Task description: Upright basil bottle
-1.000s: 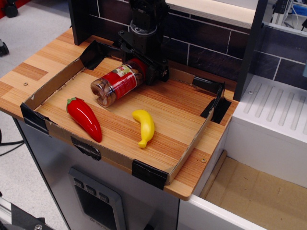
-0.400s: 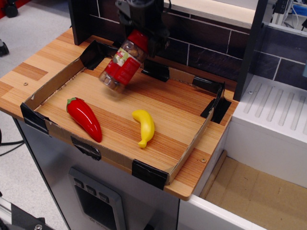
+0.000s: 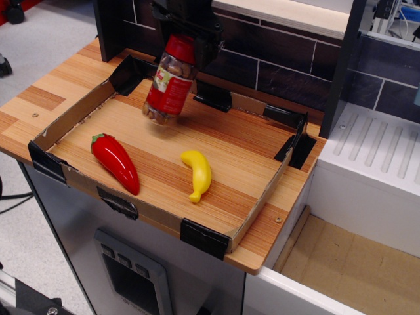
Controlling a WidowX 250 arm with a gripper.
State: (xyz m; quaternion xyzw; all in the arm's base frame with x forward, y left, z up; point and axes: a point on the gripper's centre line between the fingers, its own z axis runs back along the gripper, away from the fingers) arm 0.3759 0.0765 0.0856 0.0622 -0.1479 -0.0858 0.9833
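The basil bottle (image 3: 168,85) is a clear jar with a red cap, a red label and brownish contents. It hangs in the air over the back left of the wooden tray (image 3: 243,157), nearly upright, cap up, bottom tilted slightly toward the left front. My black gripper (image 3: 185,41) is shut on its cap end from above. The bottom of the bottle does not touch the tray floor.
A glossy red toy chili pepper (image 3: 116,161) lies at the tray's front left. A yellow banana (image 3: 197,173) lies in the front middle. The tray has low cardboard walls with black taped corners. A dark tiled wall (image 3: 282,65) stands behind, a white unit (image 3: 367,164) at right.
The bottle lay on its side on the tray with my gripper at its cap. It has been lifted and swung from lying to nearly upright, and the gripper has risen.
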